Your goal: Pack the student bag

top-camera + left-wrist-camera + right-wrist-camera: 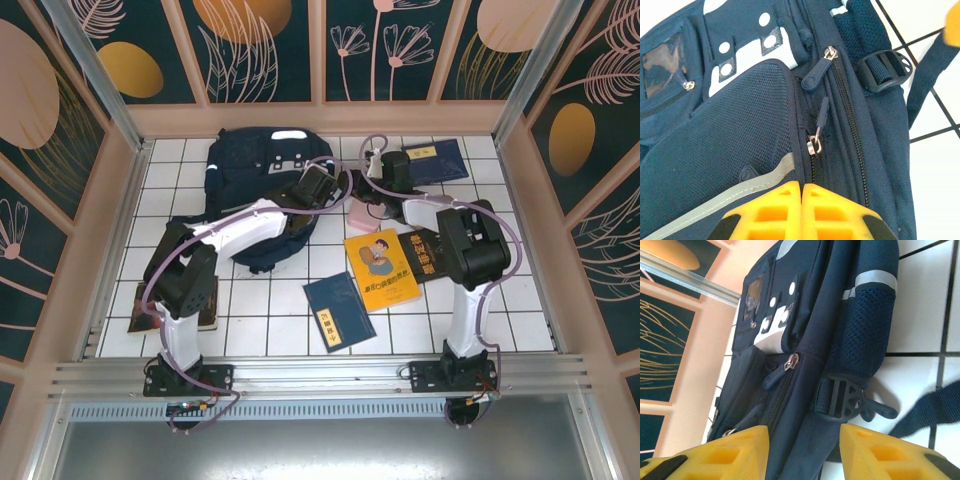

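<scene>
Opening the zipped compartment looks like the step in hand, since the student bag (250,165) lies flat at the far left-centre of the white-tiled worktop (430,330) with its zips drawn shut. The left claw (801,187) has its yellow pads pressed together just short of the small metal zip slider (815,145); whether a fold of cloth is pinched between them I cannot tell, as the pads hide that spot. The right claw (802,432) stands with its jaws apart, one finger on either side of the bag's zipped edge, close to the black plastic buckle (840,397). To do this well, one claw should pin the cloth beside the zip track while the other takes the slim pull tab and draws it along the line of the teeth, not across them, since the soft fabric will bunch and drag if unanchored. The bag is woven navy cloth, limp and rounded, with a coarse mesh pocket (740,115), a smooth grey reflective stripe (730,192) and a rubbery oval pull (817,70). Flat, stiff-cornered books wait nearby: a glossy yellow book (381,268) and a navy book (339,311) near the middle.
</scene>
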Controlling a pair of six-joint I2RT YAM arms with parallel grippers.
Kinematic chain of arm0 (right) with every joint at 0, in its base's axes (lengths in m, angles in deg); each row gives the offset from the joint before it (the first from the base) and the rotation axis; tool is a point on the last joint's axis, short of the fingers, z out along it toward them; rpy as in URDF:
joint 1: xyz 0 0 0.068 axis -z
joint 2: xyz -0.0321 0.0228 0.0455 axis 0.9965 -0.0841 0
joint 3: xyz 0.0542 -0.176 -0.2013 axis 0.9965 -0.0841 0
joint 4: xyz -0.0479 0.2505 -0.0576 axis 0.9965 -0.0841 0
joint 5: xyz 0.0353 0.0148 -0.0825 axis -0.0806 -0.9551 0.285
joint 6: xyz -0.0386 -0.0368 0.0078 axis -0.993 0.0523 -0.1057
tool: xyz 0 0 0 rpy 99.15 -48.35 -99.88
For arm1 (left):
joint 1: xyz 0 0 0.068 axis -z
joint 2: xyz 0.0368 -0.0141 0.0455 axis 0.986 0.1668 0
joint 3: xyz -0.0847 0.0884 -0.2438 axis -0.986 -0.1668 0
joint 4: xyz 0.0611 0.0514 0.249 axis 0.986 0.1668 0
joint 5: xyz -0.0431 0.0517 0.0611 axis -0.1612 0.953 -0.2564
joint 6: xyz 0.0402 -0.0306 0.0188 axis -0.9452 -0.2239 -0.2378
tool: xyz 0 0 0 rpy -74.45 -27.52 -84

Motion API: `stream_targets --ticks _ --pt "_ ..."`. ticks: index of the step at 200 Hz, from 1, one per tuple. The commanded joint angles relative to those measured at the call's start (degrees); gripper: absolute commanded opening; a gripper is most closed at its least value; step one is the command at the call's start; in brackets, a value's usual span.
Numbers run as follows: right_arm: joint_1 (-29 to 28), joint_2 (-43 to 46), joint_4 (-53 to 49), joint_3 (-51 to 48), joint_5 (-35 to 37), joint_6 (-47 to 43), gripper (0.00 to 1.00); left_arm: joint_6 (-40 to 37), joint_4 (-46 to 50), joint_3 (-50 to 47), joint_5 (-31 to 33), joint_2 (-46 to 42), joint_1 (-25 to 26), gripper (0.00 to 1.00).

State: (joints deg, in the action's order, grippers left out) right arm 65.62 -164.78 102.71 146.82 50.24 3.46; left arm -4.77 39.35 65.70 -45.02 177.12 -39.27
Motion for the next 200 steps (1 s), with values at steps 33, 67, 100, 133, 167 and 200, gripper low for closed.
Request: stream_targets --ticks 33,67,100,133,167,200 --pt "-2.6 -7.4 -4.6 9.2 -3.4 -0.1 0.39 -1.1 -2.7 0.4 3.8 -5.8 -0.4 0.00" --pt "-2.6 -9.5 -8.6 11.5 -1.4 -1.9 0.39 -1.0 -3.2 0.3 3.8 -7.0 -0.6 0.00" --pt "-2.6 -9.5 -10.1 11.3 -0.2 -3.1 0.40 -1.3 -3.1 0.0 4.1 -7.9 -1.2 0.00" --pt "-2.2 -7.6 -11.0 10.8 0.3 -3.3 0.40 -1.5 -2.2 -0.2 -0.7 -6.5 -1.4 0.00" --pt "-0.2 0.0 -5.4 2.6 2.6 -1.7 0.42 -1.2 0.6 0.1 -9.4 -3.0 -1.4 0.16" --pt "2.2 6.1 -1.4 -4.9 2.5 0.4 0.45 -2.0 1.8 -2.2 -15.6 -1.6 -0.8 0.20"
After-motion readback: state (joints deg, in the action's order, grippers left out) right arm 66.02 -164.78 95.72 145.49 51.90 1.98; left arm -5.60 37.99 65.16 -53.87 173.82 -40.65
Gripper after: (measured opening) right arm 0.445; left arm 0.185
